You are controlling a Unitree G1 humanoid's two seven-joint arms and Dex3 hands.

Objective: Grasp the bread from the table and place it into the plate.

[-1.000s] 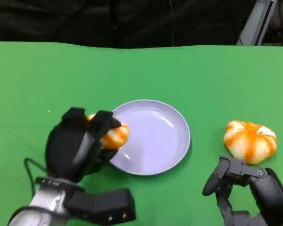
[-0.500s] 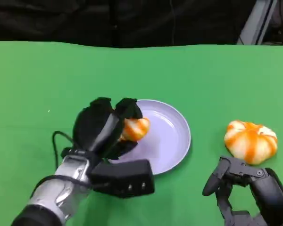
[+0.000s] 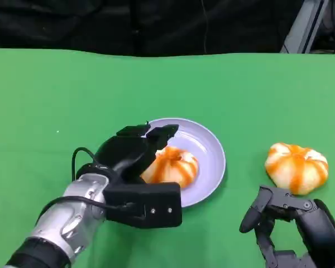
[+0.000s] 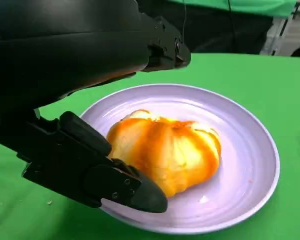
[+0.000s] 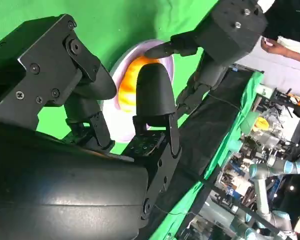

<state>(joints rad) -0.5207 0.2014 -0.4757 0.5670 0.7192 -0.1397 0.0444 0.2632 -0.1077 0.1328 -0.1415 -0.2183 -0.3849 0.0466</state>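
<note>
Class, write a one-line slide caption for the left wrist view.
Left hand with fingers spread around the bread lying in the plate.

Bread [image 3: 171,166] in the plate [image 3: 209,148]; second bread [image 3: 296,167] right of it.

plate [image 3: 209,167]: smooth, glossy pale lilac, plastic-looking, with soft highlights, centre of frame
bread [image 3: 170,166]: shiny orange-and-cream glazed surface, lying in the plate
second bread [image 3: 296,167]: same glossy glaze, right of frame
table [image 3: 72,95]: matt green cloth
left hand [image 3: 131,153]: matt black plastic
forearm [image 3: 67,220]: brushed silver metal, lower left
</note>
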